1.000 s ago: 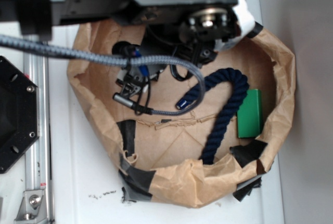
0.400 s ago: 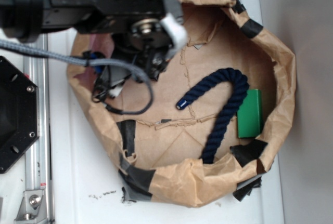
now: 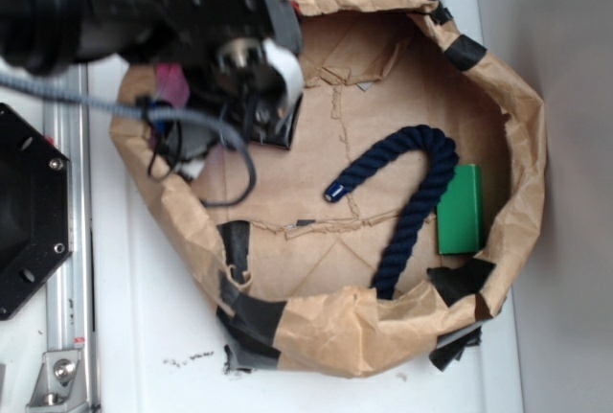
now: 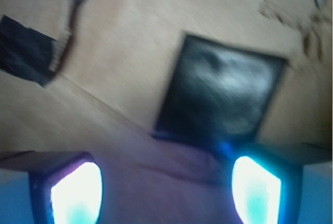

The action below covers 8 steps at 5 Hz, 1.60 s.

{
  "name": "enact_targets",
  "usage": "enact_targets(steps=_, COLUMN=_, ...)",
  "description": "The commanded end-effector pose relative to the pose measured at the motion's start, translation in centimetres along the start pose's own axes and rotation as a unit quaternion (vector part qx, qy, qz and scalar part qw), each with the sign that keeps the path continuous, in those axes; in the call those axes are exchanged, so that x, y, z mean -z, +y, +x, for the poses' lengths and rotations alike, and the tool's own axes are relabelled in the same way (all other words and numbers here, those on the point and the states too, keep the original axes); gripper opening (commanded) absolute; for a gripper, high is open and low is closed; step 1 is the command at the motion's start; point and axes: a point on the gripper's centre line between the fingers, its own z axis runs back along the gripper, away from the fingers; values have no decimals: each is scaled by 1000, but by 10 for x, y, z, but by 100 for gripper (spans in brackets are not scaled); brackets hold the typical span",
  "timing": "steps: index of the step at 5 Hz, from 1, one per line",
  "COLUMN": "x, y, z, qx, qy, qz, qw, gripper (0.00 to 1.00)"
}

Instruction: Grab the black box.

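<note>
The black box (image 4: 223,96) lies flat on the brown paper floor of the bag, a glossy dark square, blurred, just ahead of my fingers. My gripper (image 4: 166,190) is open; its two glowing fingertips (image 4: 78,193) stand wide apart with only paper between them. The box sits closer to the right-hand finger and touches neither. In the exterior view my gripper (image 3: 257,87) hangs over the bag's upper left part. Only a dark corner of the black box (image 3: 281,131) shows beneath it.
The brown paper bag (image 3: 383,336) has a raised, crumpled rim patched with black tape. Inside lie a navy rope (image 3: 402,193) and a green box (image 3: 461,210) at the right. A black hexagonal plate (image 3: 24,212) and a metal rail (image 3: 67,240) lie left of the bag.
The arm has swung left across the bag, from its upper right to its upper left, and now hangs over the black box. Rope and green box have not moved.
</note>
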Motion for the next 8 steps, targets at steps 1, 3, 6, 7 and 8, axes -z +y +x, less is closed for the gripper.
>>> enact_targets(steps=1, x=-12, y=3, z=10, qx=-9, qy=-3, qz=49, qw=999, gripper=100)
enact_targets(steps=3, x=-28, y=7, z=19, qx=-83, qy=-22, qz=41, qw=995, gripper=100)
enact_targets(steps=6, x=12, y=14, z=37, qx=-90, qy=-4, qz=33, qw=995, gripper=100)
enact_targets(steps=7, x=18, y=6, z=42, qx=-85, qy=-2, qz=23, qw=996, gripper=100)
enact_targets(steps=8, x=16, y=-9, z=51, qx=-80, qy=-12, qz=4, qw=997, gripper=100)
